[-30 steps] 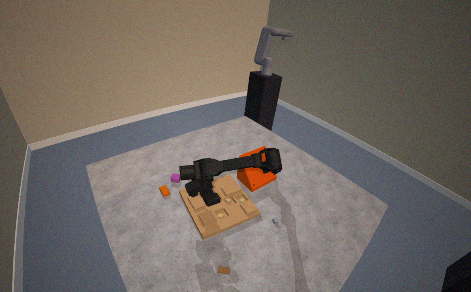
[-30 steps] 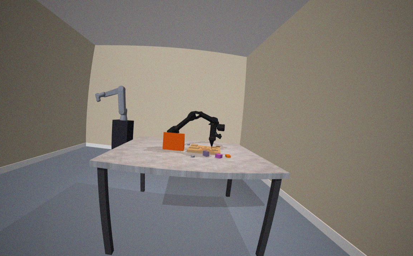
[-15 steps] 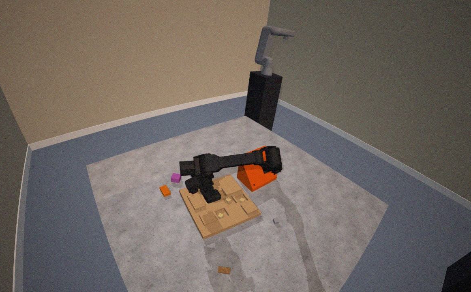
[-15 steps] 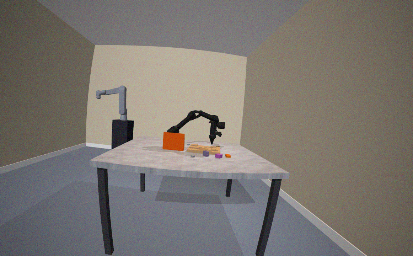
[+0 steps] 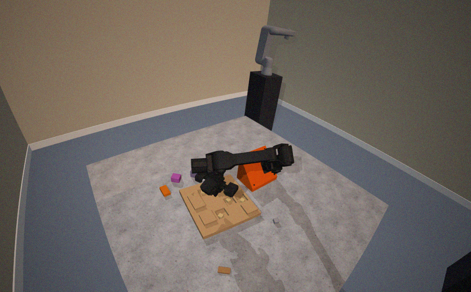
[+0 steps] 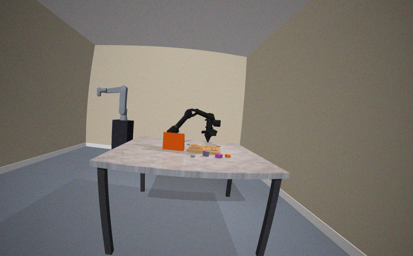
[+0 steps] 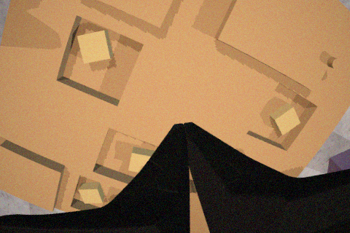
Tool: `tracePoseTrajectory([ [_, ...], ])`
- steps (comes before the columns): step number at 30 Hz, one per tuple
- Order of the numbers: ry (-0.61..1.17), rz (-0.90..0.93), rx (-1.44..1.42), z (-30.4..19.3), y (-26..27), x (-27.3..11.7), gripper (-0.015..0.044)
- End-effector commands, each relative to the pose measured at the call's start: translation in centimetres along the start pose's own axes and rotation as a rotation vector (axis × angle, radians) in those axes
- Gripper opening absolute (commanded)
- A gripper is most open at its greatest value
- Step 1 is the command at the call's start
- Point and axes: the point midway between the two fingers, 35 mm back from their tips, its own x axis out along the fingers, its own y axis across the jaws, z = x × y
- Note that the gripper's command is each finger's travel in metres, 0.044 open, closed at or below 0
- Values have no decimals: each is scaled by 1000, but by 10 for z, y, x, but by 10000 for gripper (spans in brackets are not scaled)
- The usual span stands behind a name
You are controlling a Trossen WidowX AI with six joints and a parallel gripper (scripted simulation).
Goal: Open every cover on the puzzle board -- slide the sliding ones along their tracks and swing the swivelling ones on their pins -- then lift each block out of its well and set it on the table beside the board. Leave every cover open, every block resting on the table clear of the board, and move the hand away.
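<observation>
The tan puzzle board [image 5: 230, 222] [image 6: 198, 149] [image 7: 185, 73] lies in the middle of the table. In the wrist view several wells stand uncovered, each with a pale yellow block inside: one at the upper left [image 7: 93, 46], one at the right [image 7: 287, 119] and two near the lower left [image 7: 138, 160] [image 7: 90, 194]. Raised covers [image 5: 196, 200] [image 5: 207, 217] [image 5: 247, 208] sit beside the wells. My gripper [image 5: 213, 189] [image 6: 208, 139] [image 7: 184, 132] is shut with nothing between the fingers. It hangs a little above the back part of the board, tips pointing down.
A magenta block [image 5: 175, 177] [image 6: 218, 155], an orange block [image 5: 165, 190] [image 6: 228, 155] and a purple block [image 6: 205, 153] [image 7: 340, 162] lie on the table by the board. A small grey cube [image 5: 275, 220] and a flat tan piece [image 5: 224, 269] lie further off. The orange base box [image 5: 255, 174] [image 6: 173, 141] stands behind the board.
</observation>
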Motion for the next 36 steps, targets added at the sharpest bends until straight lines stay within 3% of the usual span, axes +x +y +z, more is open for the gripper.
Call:
tracePoseTrajectory([
  [1, 4, -1, -327, -19, 23, -4, 0],
  [21, 6, 5, -1505, -96, 95, 0, 0],
  [36, 6, 5, -1546, -99, 93, 3, 0],
])
